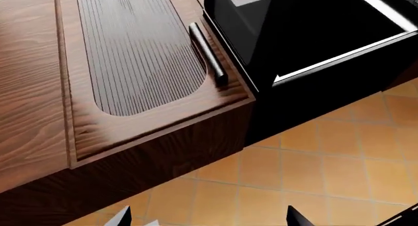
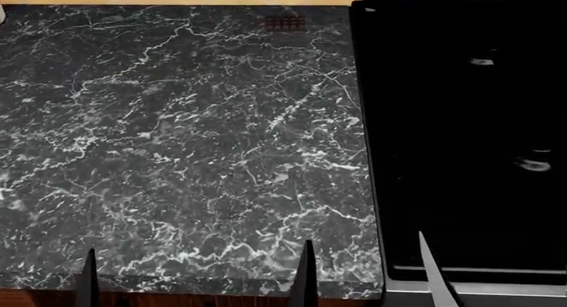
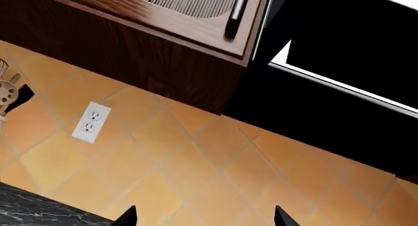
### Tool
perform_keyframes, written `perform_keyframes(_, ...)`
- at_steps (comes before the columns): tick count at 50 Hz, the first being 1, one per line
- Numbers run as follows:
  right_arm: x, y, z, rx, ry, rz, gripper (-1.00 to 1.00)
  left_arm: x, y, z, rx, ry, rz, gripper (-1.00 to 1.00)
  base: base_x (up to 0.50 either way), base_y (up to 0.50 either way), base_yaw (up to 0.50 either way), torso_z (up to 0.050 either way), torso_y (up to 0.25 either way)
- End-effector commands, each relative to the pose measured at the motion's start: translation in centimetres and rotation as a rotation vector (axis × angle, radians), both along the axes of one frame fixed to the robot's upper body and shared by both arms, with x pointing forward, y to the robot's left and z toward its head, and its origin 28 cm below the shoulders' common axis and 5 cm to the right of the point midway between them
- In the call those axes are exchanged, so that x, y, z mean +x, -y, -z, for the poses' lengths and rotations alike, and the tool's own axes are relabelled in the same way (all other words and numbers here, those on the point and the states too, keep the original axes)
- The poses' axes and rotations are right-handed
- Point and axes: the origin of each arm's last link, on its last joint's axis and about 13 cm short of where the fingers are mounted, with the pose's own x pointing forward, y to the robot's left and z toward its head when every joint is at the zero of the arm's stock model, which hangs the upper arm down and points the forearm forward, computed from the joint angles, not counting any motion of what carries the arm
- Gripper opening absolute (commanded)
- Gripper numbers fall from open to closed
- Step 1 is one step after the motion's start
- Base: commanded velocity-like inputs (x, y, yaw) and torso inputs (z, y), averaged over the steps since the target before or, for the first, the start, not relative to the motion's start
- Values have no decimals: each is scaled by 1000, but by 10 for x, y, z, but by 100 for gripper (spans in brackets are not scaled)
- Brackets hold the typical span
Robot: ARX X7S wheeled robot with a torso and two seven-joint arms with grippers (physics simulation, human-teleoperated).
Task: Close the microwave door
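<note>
The head view looks down on a dark marble countertop with white veins (image 2: 177, 134), and a glossy black cooktop (image 2: 469, 141) lies against its right edge. The tips of the grippers show at the near edge of the countertop.

In the left wrist view the black microwave with a thin silver trim line (image 1: 313, 35) hangs on the wall of orange square tiles (image 1: 294, 172). It sits just beside a brown wooden cabinet door with a ribbed panel (image 1: 137, 55) and a dark bar handle (image 1: 207, 52). The left gripper (image 1: 209, 218) is released, fingertips well apart.

In the right wrist view the right gripper (image 3: 203, 217) is also released. A white wall socket (image 3: 91, 121) sits on the tiles.
</note>
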Motion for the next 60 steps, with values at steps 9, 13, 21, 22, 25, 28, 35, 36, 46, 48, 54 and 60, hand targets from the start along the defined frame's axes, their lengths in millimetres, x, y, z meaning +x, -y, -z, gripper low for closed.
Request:
perform_keyframes(9,-1,2,1,7,9,3,100,-1,1,-1,4,8,10,100,500,0,0,0,0)
perform_keyframes(13,0,3,0,17,4,-1,100,-2,2,-3,6,9,9,100,500,0,0,0,0)
perform_keyframes(21,1,3,3,9,-6,-5,100,0,3,-4,8,6,10,100,142,0,0,0,2)
perform_keyframes(22,0,3,2,4,1,-3,100,0,3,-4,8,7,11,100,0,0,0,0,0)
perform_keyframes(25,-14,2,-8,-5,45,-24,100,-1,2,-3,8,10,9,100,0,0,0,0,0)
perform_keyframes(28,-32,-5,-22,-56,124,-92,100,1,3,-3,4,8,11,100,0,0,0,0,0)
perform_keyframes(35,-59,-10,-32,-76,129,-152,100,0,3,-5,4,11,4,100,0,0,0,0,0)
perform_keyframes(36,-65,-9,-35,-69,136,-163,100,0,3,-4,4,12,4,100,0,0,0,0,0)
perform_keyframes(46,-29,-45,-71,-64,148,-193,100,1,5,-6,-1,18,8,100,0,0,0,0,0)
perform_keyframes(48,-27,-48,-81,-64,140,-207,100,6,3,-6,-3,17,12,100,0,0,0,0,0)
perform_keyframes(54,-11,-52,-100,-104,141,-239,100,11,3,-7,-2,19,12,100,0,0,0,0,0)
perform_keyframes(60,10,-53,-127,-86,134,-274,100,13,4,-6,-2,21,12,100,0,0,0,0,0)
